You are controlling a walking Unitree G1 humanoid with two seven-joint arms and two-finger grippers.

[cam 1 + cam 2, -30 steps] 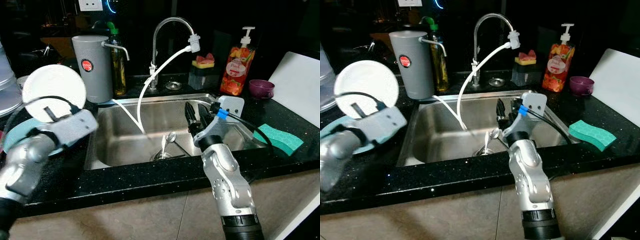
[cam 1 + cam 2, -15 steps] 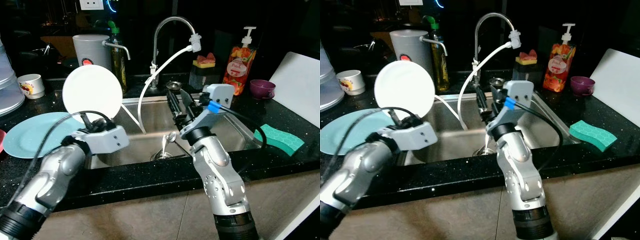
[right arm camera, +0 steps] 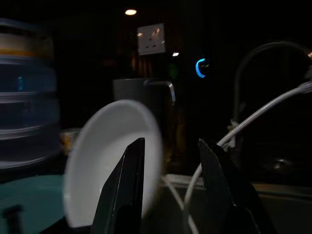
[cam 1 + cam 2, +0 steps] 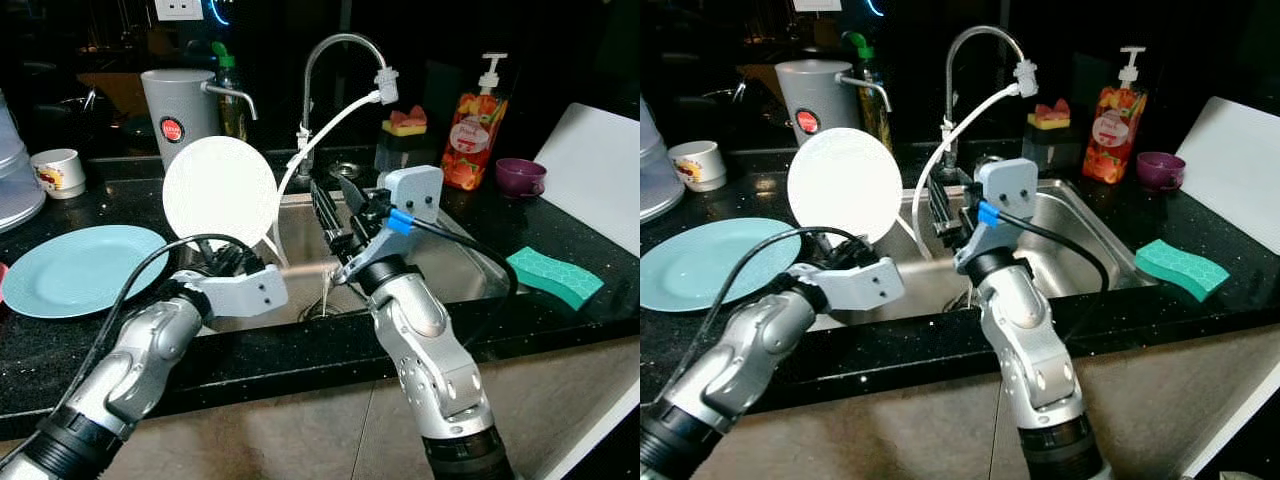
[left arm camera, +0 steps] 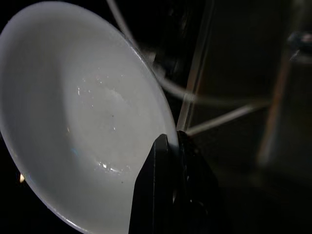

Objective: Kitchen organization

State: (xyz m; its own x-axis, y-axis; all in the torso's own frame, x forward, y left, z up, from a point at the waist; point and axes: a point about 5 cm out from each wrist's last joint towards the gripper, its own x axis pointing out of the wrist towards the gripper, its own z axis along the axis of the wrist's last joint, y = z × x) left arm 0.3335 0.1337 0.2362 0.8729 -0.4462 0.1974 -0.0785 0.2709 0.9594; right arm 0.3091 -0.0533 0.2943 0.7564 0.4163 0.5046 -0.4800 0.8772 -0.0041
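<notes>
Black countertop surrounds the sink (image 4: 455, 235). My left gripper (image 5: 168, 146) clamps the white plate (image 4: 220, 193) upright by its rim. My right gripper (image 3: 170, 180), fingers spread, faces it. Step: handover; next, close on the far rim.

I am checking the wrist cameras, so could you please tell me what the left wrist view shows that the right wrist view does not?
The left wrist view shows the left claw clamped on the rim of the white plate, with droplets on its face. The right wrist view shows the right claw open, the grey dispenser, a wall socket and stacked containers. Both show the white plate and the white hose.
</notes>
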